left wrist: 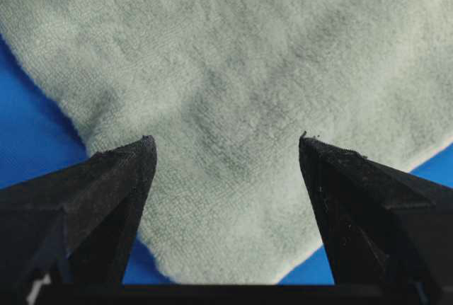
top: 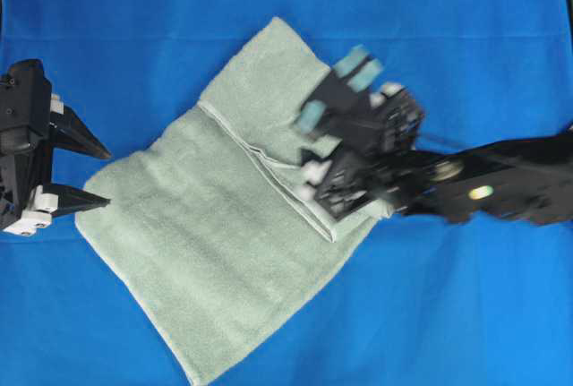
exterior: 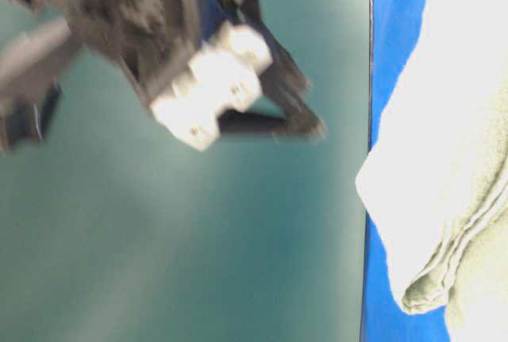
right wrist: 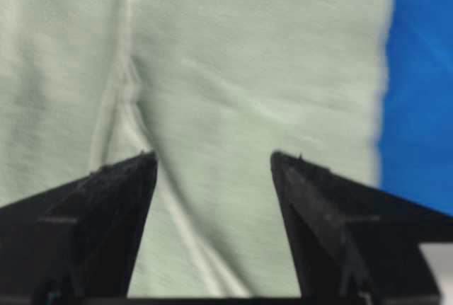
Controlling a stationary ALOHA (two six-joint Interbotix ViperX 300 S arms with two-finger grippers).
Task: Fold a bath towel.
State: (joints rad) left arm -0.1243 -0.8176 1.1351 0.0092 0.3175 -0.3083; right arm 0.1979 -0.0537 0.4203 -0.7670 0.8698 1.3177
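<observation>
The right gripper hangs over the folded part of the bath towel, jaws spread wide and holding nothing; a hemmed edge runs just under its fingertips. The left gripper waits at the towel's left corner, jaws likewise apart and empty. The towel lies askew on the blue cloth, one flap doubled over. It looks soft, limp and thick: likely to sag and drag, so the hems or corners seem the best places to pinch

Bright blue cloth underneath
</observation>
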